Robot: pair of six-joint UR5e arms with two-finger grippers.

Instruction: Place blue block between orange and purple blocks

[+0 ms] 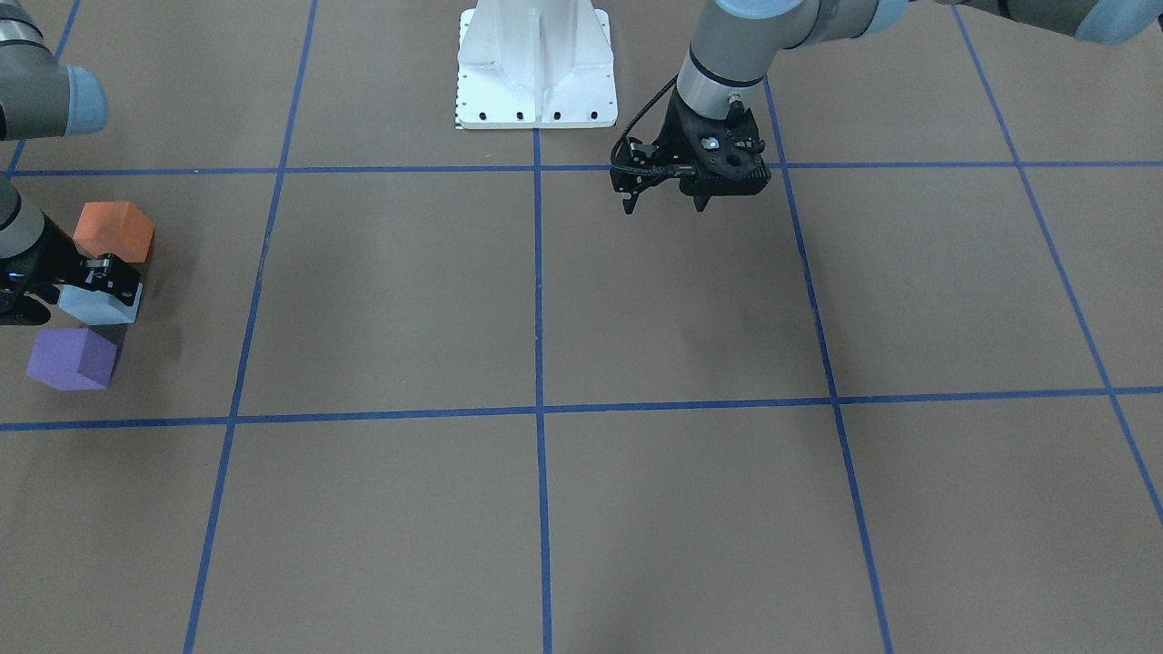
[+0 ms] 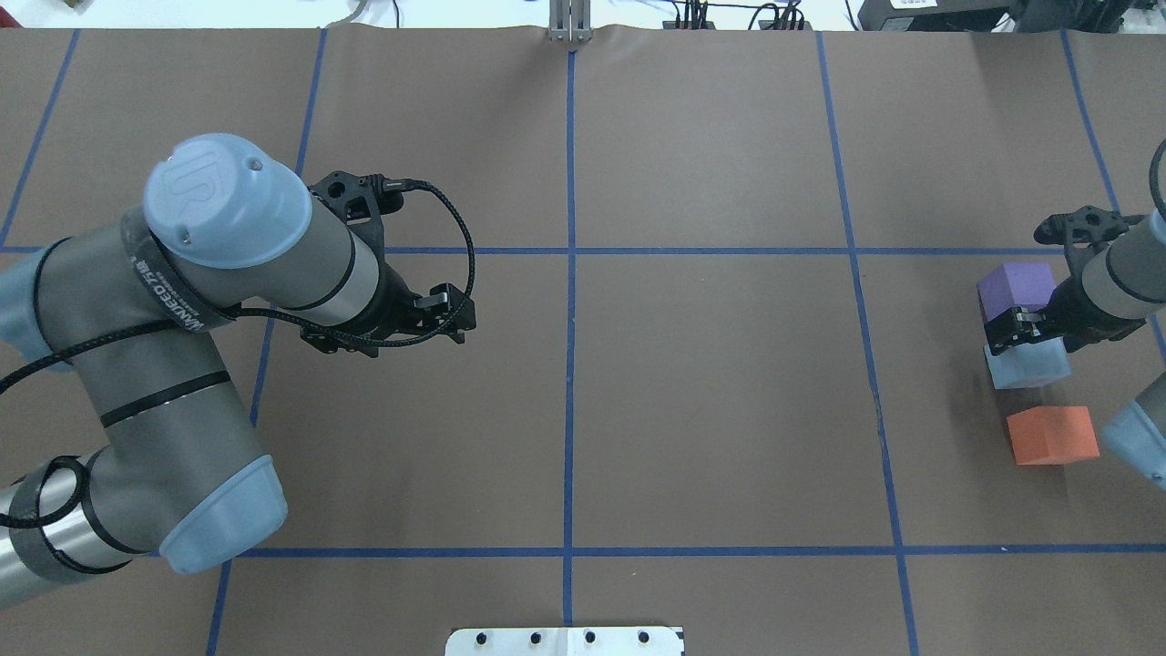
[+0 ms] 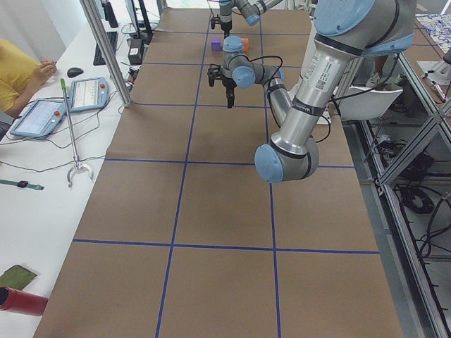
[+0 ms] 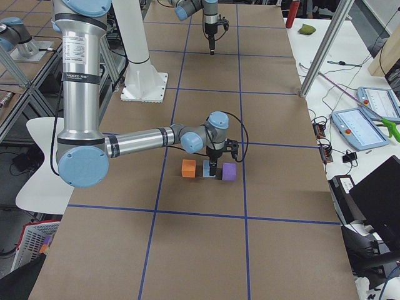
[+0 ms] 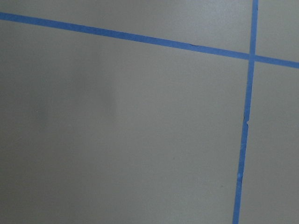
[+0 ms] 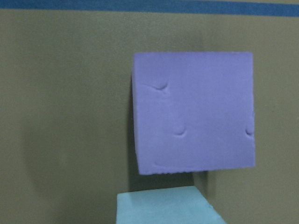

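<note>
The blue block (image 1: 95, 307) sits on the table between the orange block (image 1: 114, 232) and the purple block (image 1: 71, 359), in a row at my right side. My right gripper (image 1: 107, 283) points down over the blue block and is open. The overhead view shows the blue block (image 2: 1029, 366) between the purple block (image 2: 1016, 290) and the orange block (image 2: 1049, 435), with the right gripper (image 2: 1018, 339) above it. The right wrist view shows the purple block (image 6: 194, 112) and the blue block's top (image 6: 163, 205). My left gripper (image 1: 661, 204) is open and empty, held above the table far from the blocks.
The white robot base (image 1: 536, 64) stands at the table's near edge. Blue tape lines (image 1: 538, 363) divide the brown table into squares. Tablets and a grabber tool lie on the side bench (image 3: 63, 105).
</note>
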